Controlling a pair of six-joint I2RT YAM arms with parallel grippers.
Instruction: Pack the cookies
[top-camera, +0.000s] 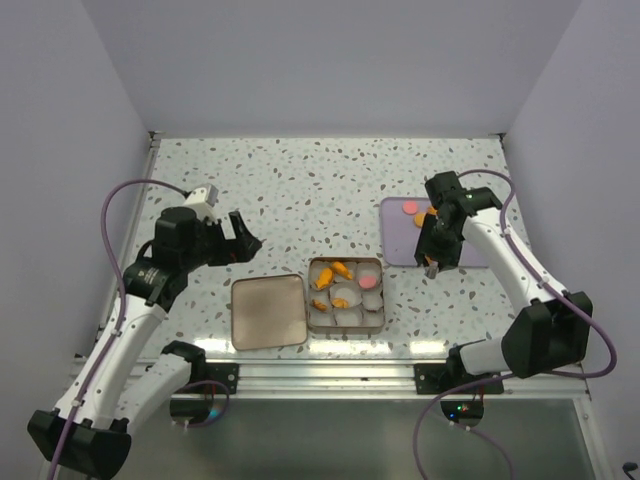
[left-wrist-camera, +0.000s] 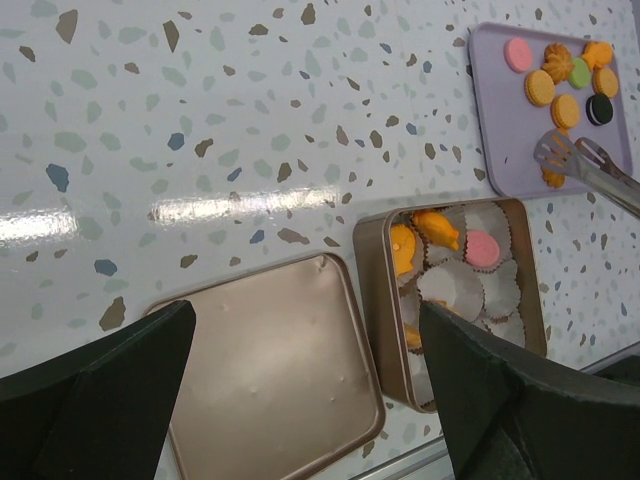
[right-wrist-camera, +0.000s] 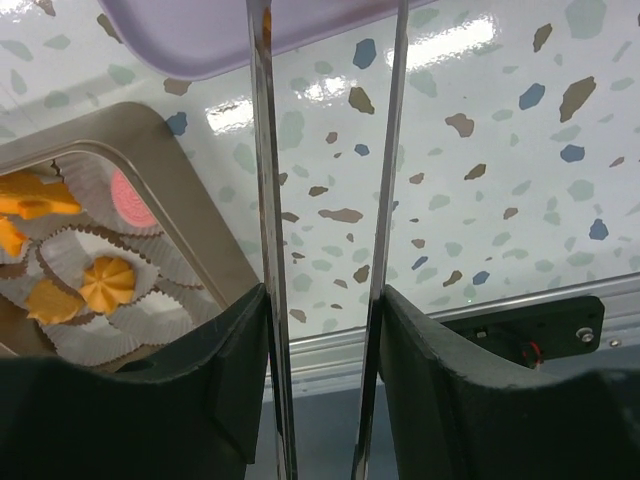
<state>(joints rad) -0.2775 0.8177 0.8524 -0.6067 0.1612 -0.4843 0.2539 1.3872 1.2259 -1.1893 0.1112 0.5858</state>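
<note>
Tray (top-camera: 400, 250) holds some cookies (left-wrist-camera: 565, 85), several sit in tin (top-camera: 310, 300). My right gripper (right-wrist-camera: 325, 330) clamps tongs (left-wrist-camera: 585, 168) at tray's near edge; left gripper (left-wrist-camera: 307, 330) spread, holding nothing. Risk: loose squeeze drops a cookie outside the paper cups (left-wrist-camera: 455, 285), too tight cracks it.

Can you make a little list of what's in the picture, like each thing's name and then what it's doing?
tin: open, paper cups inside, some hold cookies
lid: lying flat, left of tin
tray: purple, more cookies on it
right pincer: shut on tongs, tips over tray
left pincer: open, holding nothing
</note>
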